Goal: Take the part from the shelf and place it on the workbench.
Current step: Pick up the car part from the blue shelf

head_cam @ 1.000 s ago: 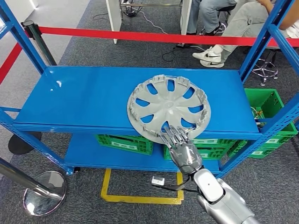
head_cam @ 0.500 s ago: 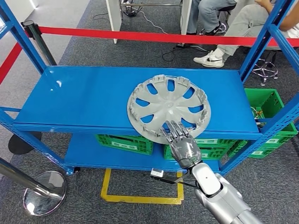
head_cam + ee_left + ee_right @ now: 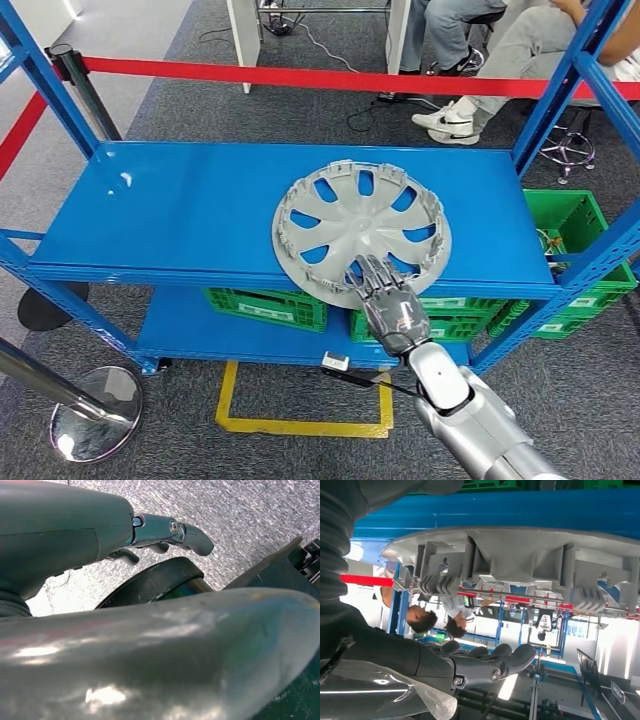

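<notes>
Head view, hubcap [image 3: 361, 235] flat, ribbed side up

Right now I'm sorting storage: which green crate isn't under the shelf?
The crate on the far right, standing outside the frame; the others sit under the shelf.

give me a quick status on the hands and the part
Right hand open, fingers over the hubcap's near edge, no grip yet. Left hand hangs empty. Hubcap flat on shelf. Nothing in the way.

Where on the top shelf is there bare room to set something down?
The shelf is bare across its whole left half, from the left posts to the hubcap. A narrower strip lies free right of the hubcap. The front edge is crowded: the right hand reaches over the rim.
</notes>
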